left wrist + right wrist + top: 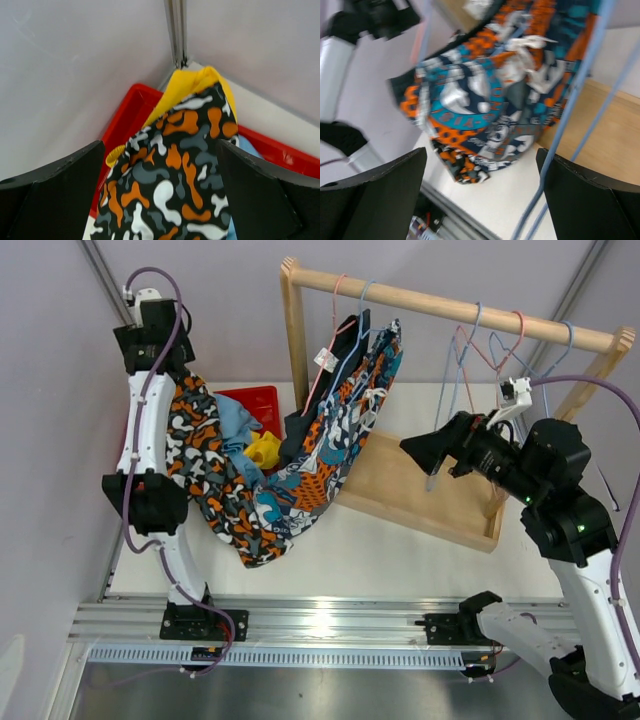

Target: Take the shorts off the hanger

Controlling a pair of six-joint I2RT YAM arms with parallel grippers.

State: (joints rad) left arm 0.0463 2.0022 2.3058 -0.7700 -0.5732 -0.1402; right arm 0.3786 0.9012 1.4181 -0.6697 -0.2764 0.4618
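Note:
My left gripper [180, 372] is raised over the red bin [262, 398]. Its fingers stand wide apart, with orange, black and white patterned shorts [215, 475] below them [160, 200], lying over the bin's edge onto the table. These shorts fill the lower middle of the left wrist view [172, 175]. Yellow shorts [263, 450] and blue shorts [234, 420] lie in the bin. A second patterned pair [345, 425], orange and teal, hangs on a hanger on the rack with black shorts [300, 427] behind it. My right gripper [415, 445] is open and empty, right of those shorts [485, 95].
The wooden rack [450, 308] stands on a wooden base [430, 495]. Empty blue and pink hangers [462, 365] hang beside my right gripper; a blue hanger wire [580, 100] runs close to its right finger. A metal rail [330, 625] runs along the near edge.

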